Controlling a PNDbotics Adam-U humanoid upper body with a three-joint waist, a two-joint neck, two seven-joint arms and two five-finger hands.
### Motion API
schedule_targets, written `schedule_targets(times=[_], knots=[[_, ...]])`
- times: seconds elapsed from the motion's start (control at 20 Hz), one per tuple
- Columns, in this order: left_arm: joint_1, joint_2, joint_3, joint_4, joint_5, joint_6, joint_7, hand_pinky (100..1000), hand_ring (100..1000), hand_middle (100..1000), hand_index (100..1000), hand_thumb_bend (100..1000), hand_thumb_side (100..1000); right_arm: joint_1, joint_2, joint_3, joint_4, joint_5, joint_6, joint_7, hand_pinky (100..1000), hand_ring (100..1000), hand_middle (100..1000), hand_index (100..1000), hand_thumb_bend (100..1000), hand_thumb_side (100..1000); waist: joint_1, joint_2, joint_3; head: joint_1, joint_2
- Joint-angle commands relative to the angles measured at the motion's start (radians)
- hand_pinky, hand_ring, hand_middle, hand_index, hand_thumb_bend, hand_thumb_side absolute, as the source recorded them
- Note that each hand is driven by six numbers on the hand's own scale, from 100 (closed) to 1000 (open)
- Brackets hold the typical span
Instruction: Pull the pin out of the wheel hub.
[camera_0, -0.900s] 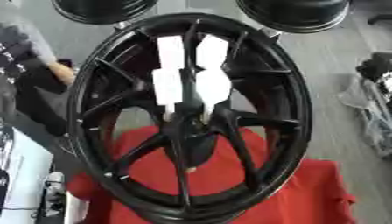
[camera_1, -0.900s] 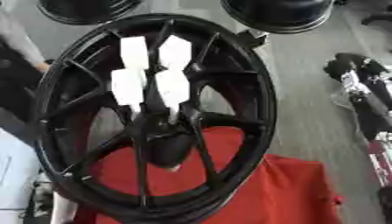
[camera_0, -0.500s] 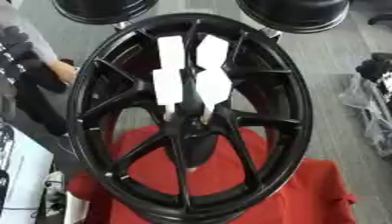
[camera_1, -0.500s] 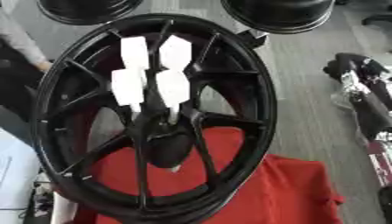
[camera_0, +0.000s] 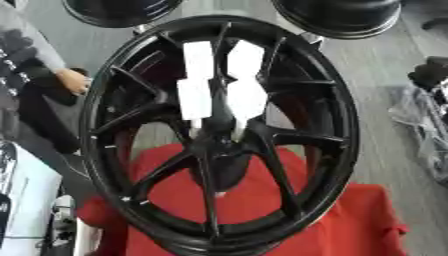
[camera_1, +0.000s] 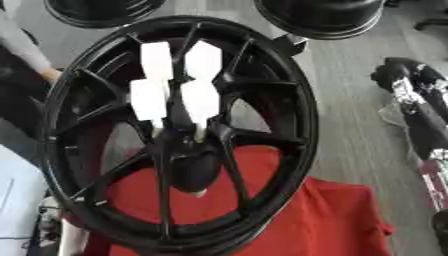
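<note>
Nothing about the work had visibly changed since the earlier frames. The black wheel stood in the same place, tilted over the red cloth, with its hub near the middle of both views. Four white blocks were still clustered just above the hub, two higher up and two lower. The lower pair ended in thin pale stems that ran down towards the hub. These were probably the pins, though the blur made it hard to see where each stem entered. None of them had come out or shifted against the spokes. Neither of the robot's hands showed in either view, so I cannot tell whether their fingers were open or closed, and nothing could be seen gripping a pin. At the left edge a person's hand remained just beside the rim, much where it had been. Whether it touched the rim could not be made out. Two more dark wheels lay on the grey floor beyond the top of the rim, as before.
</note>
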Motion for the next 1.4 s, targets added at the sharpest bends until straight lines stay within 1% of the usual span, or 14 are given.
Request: schedule_targets(times=[0.05, 0.3, 0.5, 0.7, 0.85, 0.95, 1.1, 1.2, 1.4], knots=[[-0.002, 0.042, 0.013, -0.015, -0.003, -0.001, 0.006, 699, 822, 724, 799, 100, 774, -0.020, -0.108, 0.010, -0.061, -0.020, -0.016, 0.009, 895, 780, 689, 754, 100, 379, -0.005, -0.021, -0.006, 0.003, 0.003], [0.010, 0.055, 0.015, -0.011, -0.007, -0.001, 0.010, 700, 822, 724, 799, 100, 774, -0.058, -0.269, 0.040, -0.147, -0.074, -0.026, 0.029, 892, 785, 696, 759, 100, 324, -0.017, -0.033, -0.019, 0.013, 0.011], [0.022, 0.067, 0.018, -0.008, -0.010, -0.001, 0.012, 700, 822, 723, 798, 100, 775, -0.124, -0.389, 0.067, -0.206, -0.095, -0.023, 0.056, 882, 782, 696, 763, 100, 274, -0.025, -0.042, -0.031, 0.016, 0.021], [0.040, 0.082, 0.017, -0.004, -0.015, -0.001, 0.013, 700, 822, 723, 798, 100, 777, -0.218, -0.499, 0.113, -0.226, -0.113, 0.010, 0.107, 875, 778, 695, 767, 100, 270, -0.033, -0.050, -0.043, 0.020, 0.038], [0.047, 0.089, 0.016, -0.002, -0.019, -0.001, 0.011, 701, 823, 723, 798, 100, 778, -0.287, -0.567, 0.144, -0.224, -0.097, 0.036, 0.158, 867, 776, 696, 772, 100, 265, -0.039, -0.054, -0.046, 0.018, 0.045], [0.050, 0.092, 0.016, -0.001, -0.021, 0.000, 0.011, 701, 823, 723, 798, 100, 778, -0.332, -0.594, 0.164, -0.222, -0.074, 0.045, 0.187, 864, 777, 698, 776, 100, 278, -0.042, -0.055, -0.048, 0.017, 0.045], [0.054, 0.097, 0.017, -0.001, -0.023, -0.001, 0.013, 701, 823, 723, 799, 100, 778, -0.401, -0.610, 0.199, -0.226, -0.036, 0.048, 0.232, 860, 777, 703, 782, 140, 301, -0.045, -0.055, -0.049, 0.016, 0.047], [0.057, 0.101, 0.019, -0.001, -0.023, -0.002, 0.014, 702, 824, 723, 799, 100, 778, -0.453, -0.599, 0.227, -0.227, -0.012, 0.052, 0.261, 857, 777, 705, 784, 160, 305, -0.045, -0.055, -0.051, 0.016, 0.049], [0.068, 0.110, 0.030, -0.006, -0.018, -0.004, 0.024, 702, 824, 722, 799, 100, 778, -0.558, -0.549, 0.291, -0.218, 0.044, 0.075, 0.325, 853, 775, 706, 786, 156, 306, -0.044, -0.053, -0.059, 0.015, 0.053]])
